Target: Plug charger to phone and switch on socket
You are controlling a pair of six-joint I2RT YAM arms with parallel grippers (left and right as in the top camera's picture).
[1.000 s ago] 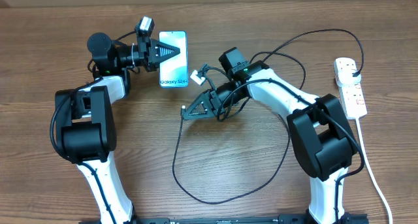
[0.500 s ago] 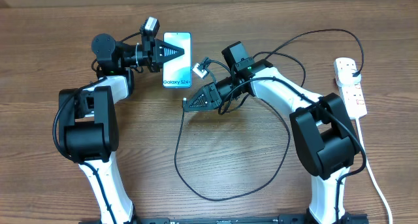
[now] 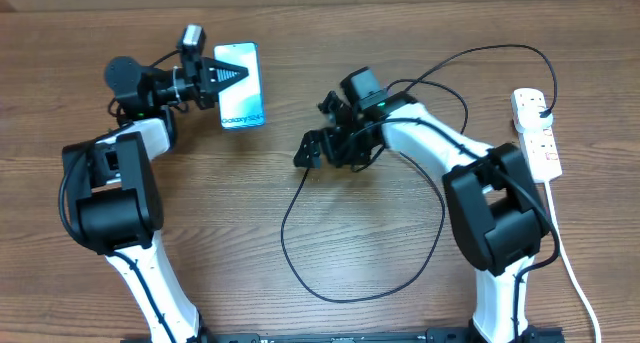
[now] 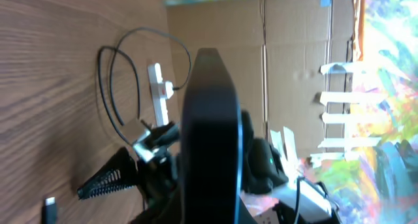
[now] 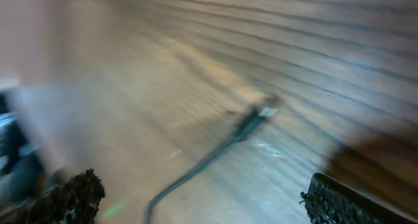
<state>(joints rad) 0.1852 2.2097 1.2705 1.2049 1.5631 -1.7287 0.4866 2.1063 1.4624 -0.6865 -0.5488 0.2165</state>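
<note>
The charger (image 5: 248, 125) tip lies on the counter at 7 o'clock, just beside the released right jaws. At 10 o'clock, the left jaws clench the phone (image 3: 245, 95).

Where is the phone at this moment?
In the overhead view the phone is screen-up at the table's upper left, clamped in the left tool. The socket lies far across, at the right edge.

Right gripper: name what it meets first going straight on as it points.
Probably the charger's connector tip, lying on the table ahead between its open fingers; blur leaves depth unsure.
</note>
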